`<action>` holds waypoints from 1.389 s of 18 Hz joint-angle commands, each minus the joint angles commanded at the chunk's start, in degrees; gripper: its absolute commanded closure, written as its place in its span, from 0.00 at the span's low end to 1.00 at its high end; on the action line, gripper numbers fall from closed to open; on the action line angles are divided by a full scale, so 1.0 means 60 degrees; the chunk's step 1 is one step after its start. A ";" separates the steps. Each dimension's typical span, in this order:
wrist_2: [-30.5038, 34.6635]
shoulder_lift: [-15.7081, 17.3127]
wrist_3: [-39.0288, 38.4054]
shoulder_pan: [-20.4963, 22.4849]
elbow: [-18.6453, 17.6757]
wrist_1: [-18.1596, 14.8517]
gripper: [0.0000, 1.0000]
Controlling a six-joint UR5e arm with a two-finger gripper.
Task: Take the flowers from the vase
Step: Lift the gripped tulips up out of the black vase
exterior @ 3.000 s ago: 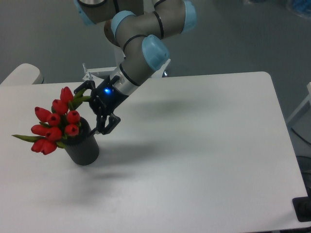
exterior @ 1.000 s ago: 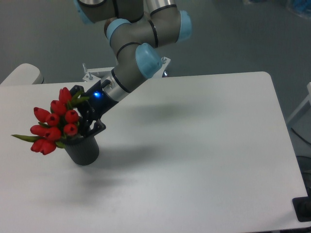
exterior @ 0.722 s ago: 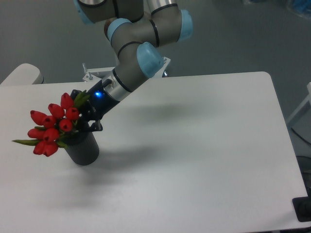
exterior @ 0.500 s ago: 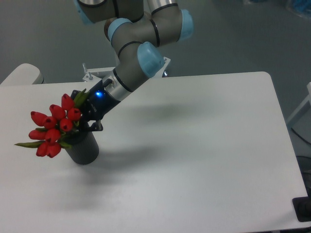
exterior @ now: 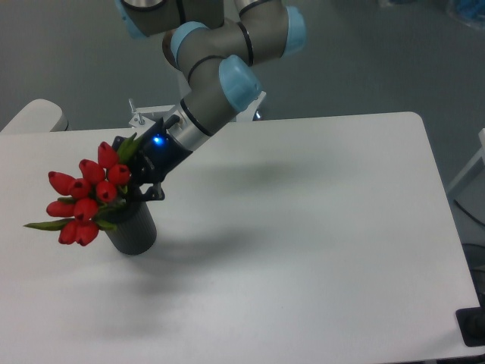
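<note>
A bunch of red tulip flowers (exterior: 87, 196) with green leaves leans left out of the dark grey vase (exterior: 134, 231) at the table's left side. My gripper (exterior: 136, 183) reaches down from the upper right and is shut on the flowers just above the vase's rim. The stems inside the vase are hidden. The vase looks tilted slightly, its base on the table.
The white table (exterior: 303, 227) stretches to the right of the vase. A small metal bracket (exterior: 140, 116) sits at the table's far edge behind the arm. A pale rounded chair back (exterior: 30, 115) shows at the far left.
The gripper closed on the flowers near the vase rim and has shifted slightly up and right, pulling the bunch with it; the vase has moved a little.
</note>
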 joint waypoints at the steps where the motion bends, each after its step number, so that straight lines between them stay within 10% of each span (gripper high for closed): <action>1: -0.0102 0.0074 -0.0117 0.0000 0.0015 0.0000 0.75; 25: -0.1246 0.0952 -0.2035 0.0674 0.1889 -0.0088 0.75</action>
